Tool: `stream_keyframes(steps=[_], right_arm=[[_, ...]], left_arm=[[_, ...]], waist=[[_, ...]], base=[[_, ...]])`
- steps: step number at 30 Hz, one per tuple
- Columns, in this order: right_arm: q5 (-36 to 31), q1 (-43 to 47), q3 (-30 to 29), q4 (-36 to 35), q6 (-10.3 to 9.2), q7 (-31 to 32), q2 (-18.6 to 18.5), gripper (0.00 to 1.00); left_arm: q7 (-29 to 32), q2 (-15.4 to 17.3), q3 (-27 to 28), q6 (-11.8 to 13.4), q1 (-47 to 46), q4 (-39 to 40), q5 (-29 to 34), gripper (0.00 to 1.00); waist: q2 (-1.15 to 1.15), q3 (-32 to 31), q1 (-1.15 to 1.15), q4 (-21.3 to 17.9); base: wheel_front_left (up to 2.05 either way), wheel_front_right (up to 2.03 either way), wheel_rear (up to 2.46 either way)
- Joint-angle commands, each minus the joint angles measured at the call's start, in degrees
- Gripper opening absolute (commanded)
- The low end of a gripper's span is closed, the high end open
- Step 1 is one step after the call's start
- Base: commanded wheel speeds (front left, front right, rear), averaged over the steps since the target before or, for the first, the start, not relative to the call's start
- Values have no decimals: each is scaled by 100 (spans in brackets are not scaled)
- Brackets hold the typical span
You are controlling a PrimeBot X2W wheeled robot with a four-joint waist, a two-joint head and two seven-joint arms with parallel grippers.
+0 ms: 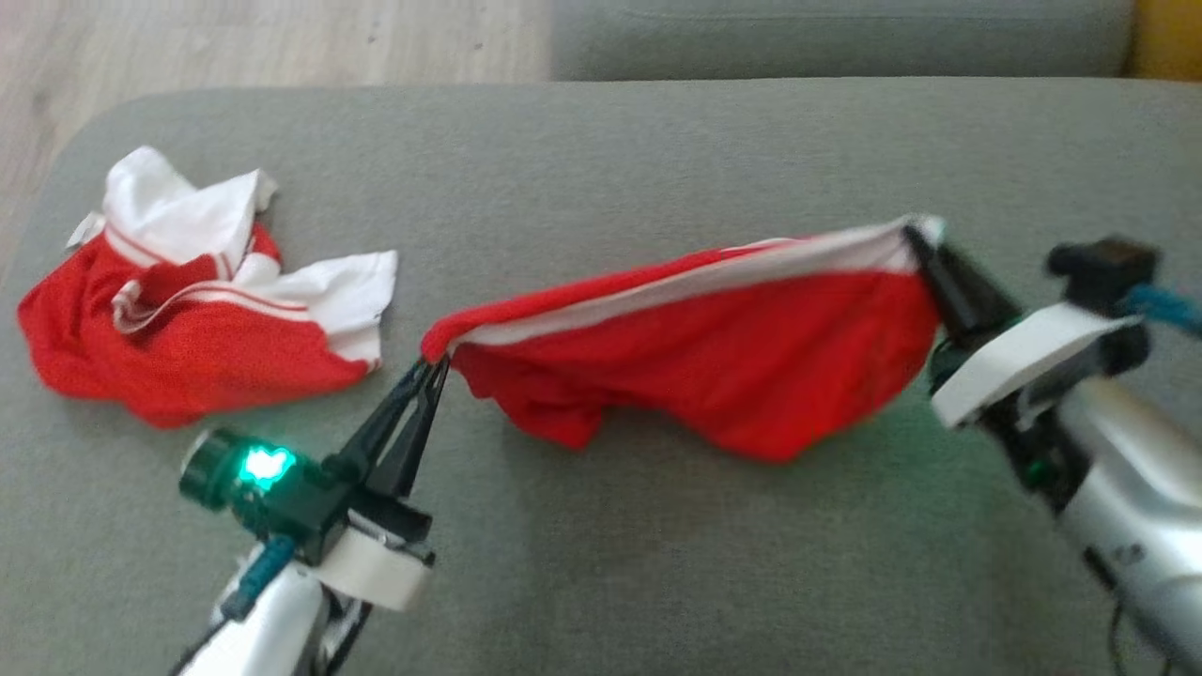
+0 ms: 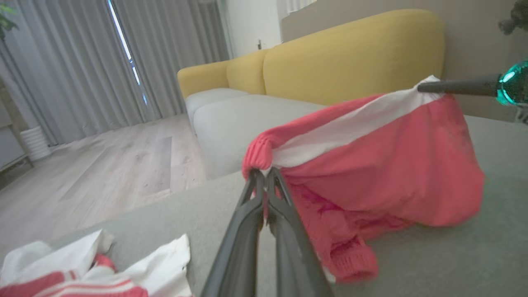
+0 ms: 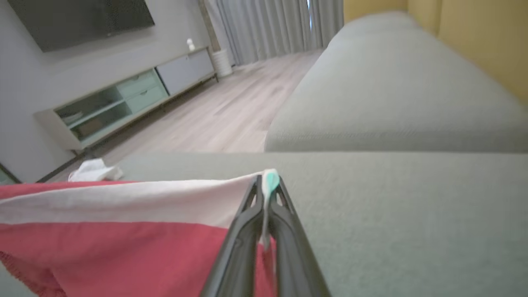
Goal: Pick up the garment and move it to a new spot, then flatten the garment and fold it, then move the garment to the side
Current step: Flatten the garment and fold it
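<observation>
The garment (image 1: 732, 357) is red with a white band along its top edge. It hangs stretched between my two grippers over the grey cushion (image 1: 657, 563), its lower folds sagging onto the surface. My left gripper (image 1: 434, 361) is shut on the garment's left corner, where the red hem (image 2: 258, 152) bunches above the fingers (image 2: 247, 214). My right gripper (image 1: 916, 233) is shut on the right corner of the white band (image 3: 165, 202). In the left wrist view the garment (image 2: 392, 165) droops to the right, and the right gripper's fingers (image 2: 453, 87) reach it from the right edge.
A second red and white garment (image 1: 197, 300) lies crumpled at the cushion's left end, close to my left arm. Wood floor (image 1: 235, 47) lies beyond the cushion's left edge. A grey sofa seat (image 3: 392, 95) with a yellow back (image 2: 350, 57) stands behind.
</observation>
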State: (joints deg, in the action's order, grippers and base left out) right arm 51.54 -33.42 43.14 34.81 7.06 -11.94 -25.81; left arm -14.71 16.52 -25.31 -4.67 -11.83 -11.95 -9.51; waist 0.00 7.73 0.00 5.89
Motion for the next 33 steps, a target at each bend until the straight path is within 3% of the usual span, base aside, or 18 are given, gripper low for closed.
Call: stream_keyframes(steps=[1,8,12,13,17,22,27,33], right_arm=[[39,-266,-182,-356,43,-160,-302,0],[-674,-1358,-1084,-1153,43,-296,-950,0],[-1001,-2442,-1385,-1139,43,-303,-876,0],[-1001,-2442,-1385,-1139,43,-303,-876,0],[-1179,-3562,-1509,-720,43,-304,-671,0],[-1623,-4539,-2003,-467,43,-305,-506,0],[-2006,-4582,-2565,-831,43,-305,-402,0],[-1999,-3311,-2850,-1355,43,-306,-431,0]], left_arm=[[-3,236,223,-72,-546,326,-5,0],[431,667,-294,-270,-2738,744,53,0],[546,797,-1213,-278,-4690,199,-343,0],[546,797,-1213,-278,-4690,199,-343,0],[285,617,-1694,-280,-6434,-923,-750,0],[-5,206,-1776,-280,-7695,-2047,-650,0],[-26,164,-1408,-151,-7779,-1899,-368,0],[-28,264,-1183,-222,-6389,-1413,-417,0]], waist=[[0,-88,0,-222],[0,251,0,-593],[0,819,0,-700],[0,819,0,-700],[0,1363,0,-774],[0,1789,0,-814],[0,1936,0,-801],[0,1695,0,-687]], base=[[0,0,0],[0,0,0],[0,0,0],[0,0,0],[0,0,0],[0,0,0],[0,0,0],[0,0,0]])
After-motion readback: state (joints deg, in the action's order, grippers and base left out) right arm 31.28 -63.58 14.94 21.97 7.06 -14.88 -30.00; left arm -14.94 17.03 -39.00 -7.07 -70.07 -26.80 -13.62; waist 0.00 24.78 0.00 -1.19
